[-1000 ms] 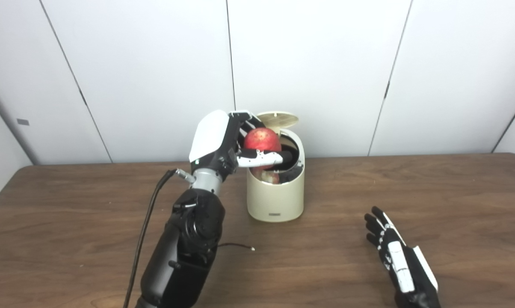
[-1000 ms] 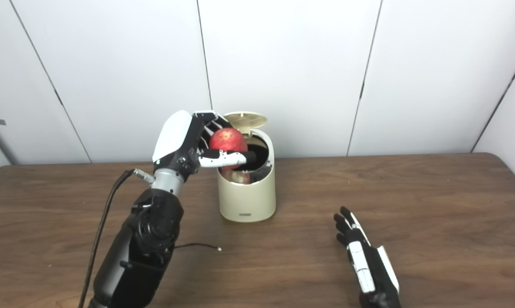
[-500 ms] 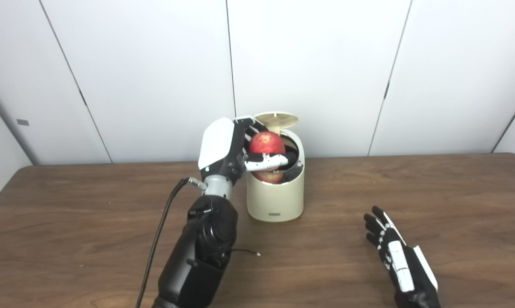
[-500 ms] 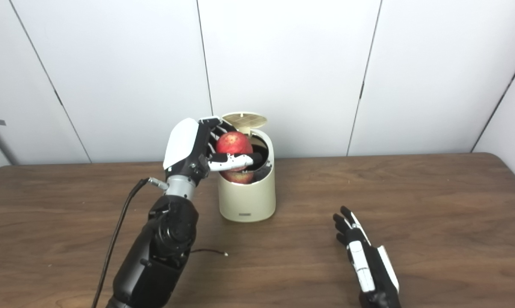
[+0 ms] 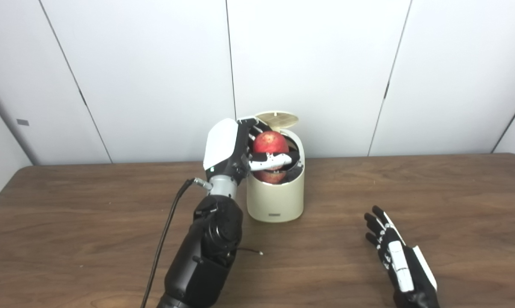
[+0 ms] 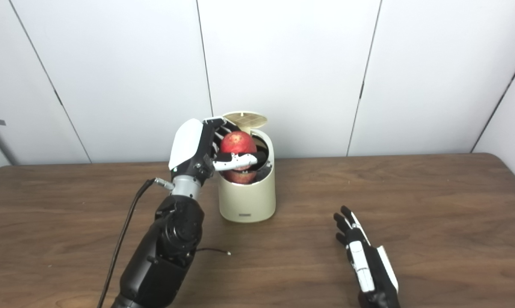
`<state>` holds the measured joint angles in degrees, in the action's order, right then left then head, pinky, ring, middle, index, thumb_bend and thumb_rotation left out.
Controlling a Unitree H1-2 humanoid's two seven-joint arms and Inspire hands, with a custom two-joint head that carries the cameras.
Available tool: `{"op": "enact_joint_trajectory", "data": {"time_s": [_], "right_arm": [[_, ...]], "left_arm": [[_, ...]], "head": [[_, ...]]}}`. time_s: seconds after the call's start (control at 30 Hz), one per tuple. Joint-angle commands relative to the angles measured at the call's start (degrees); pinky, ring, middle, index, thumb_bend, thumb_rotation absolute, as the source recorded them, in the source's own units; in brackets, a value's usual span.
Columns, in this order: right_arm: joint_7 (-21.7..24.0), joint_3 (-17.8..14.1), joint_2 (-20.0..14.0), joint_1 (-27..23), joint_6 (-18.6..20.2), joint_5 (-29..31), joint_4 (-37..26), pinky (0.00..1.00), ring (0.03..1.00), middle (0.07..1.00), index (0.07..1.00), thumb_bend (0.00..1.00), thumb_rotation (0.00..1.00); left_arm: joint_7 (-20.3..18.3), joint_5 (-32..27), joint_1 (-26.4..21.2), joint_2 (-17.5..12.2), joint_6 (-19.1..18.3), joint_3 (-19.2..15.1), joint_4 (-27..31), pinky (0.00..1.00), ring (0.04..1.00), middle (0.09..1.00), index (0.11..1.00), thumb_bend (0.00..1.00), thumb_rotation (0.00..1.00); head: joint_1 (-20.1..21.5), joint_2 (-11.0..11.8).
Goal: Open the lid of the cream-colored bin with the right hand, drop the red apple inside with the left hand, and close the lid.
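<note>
Nearest us, at five o'clock, the right hand hovers upright above the table, fingers spread and holding nothing. Farther in, near centre, the left hand has its fingers clamped around the red apple, right over the mouth of the cream-colored bin. Behind, at twelve o'clock, the lid stands raised.

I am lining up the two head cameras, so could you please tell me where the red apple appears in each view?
Left eye view: the red apple sits just right of picture centre, held by the left hand over the bin's mouth.
Right eye view: the red apple sits slightly left of picture centre, in the same grasp.
Shared landmark: the cream-colored bin, with its raised lid behind the apple.
</note>
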<state>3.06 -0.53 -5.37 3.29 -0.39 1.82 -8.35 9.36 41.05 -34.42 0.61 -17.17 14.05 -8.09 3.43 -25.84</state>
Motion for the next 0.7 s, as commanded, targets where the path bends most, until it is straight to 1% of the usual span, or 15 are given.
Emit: {"op": "enact_joint_trajectory", "data": {"time_s": [0.0,0.17,0.33,0.37,0.43,0.5,0.57,0.67], "right_arm": [[0.3,0.1,0.0,-0.8,0.3,0.1,-0.1,0.94,0.950,0.924,0.965,0.56,1.00],[0.6,0.0,-0.3,-0.8,0.0,0.4,0.1,0.94,0.941,0.916,0.959,0.56,1.00],[0.8,-0.1,-0.5,-0.8,0.5,0.8,-0.1,0.94,0.934,0.906,0.940,0.57,1.00],[0.9,-0.1,-0.5,-0.8,0.8,0.9,-0.4,0.93,0.931,0.902,0.930,0.58,0.99],[0.9,-0.1,-0.6,-0.7,0.9,0.9,-0.6,0.92,0.917,0.886,0.903,0.56,0.99],[1.1,0.0,-0.7,-0.7,0.3,0.7,-0.7,0.90,0.889,0.850,0.847,0.54,0.99],[1.2,0.2,-0.8,-0.8,-0.2,0.5,-0.8,0.89,0.866,0.822,0.810,0.52,1.00],[1.2,0.7,-0.9,-0.6,0.1,0.1,-1.6,0.87,0.847,0.798,0.773,0.50,1.00]], "left_arm": [[1.7,0.4,-3.3,0.7,1.2,0.2,0.2,0.32,0.425,0.500,0.506,0.47,0.00],[2.9,0.7,-3.7,0.6,1.3,0.6,-0.6,0.30,0.413,0.492,0.515,0.47,0.00],[4.6,1.5,-3.7,0.2,2.1,1.5,-1.6,0.28,0.419,0.516,0.516,0.47,0.00],[4.9,1.4,-3.6,0.2,2.4,1.6,-1.8,0.28,0.420,0.520,0.518,0.47,0.00],[5.5,1.0,-3.5,0.1,3.1,1.7,-2.3,0.28,0.428,0.533,0.518,0.47,0.00],[6.1,0.9,-3.5,0.2,4.0,1.7,-2.7,0.29,0.440,0.547,0.511,0.47,0.00],[7.0,0.8,-3.4,0.1,5.3,1.7,-3.4,0.31,0.441,0.528,0.510,0.47,0.00],[8.5,0.9,-3.3,0.0,7.4,2.1,-4.9,0.34,0.456,0.548,0.491,0.47,0.00]], "head": [[0.0,0.0],[-0.2,0.1],[-0.3,0.1],[-0.3,0.1],[-0.3,0.1],[-0.2,0.0],[-0.2,0.0],[-0.1,0.0]]}}
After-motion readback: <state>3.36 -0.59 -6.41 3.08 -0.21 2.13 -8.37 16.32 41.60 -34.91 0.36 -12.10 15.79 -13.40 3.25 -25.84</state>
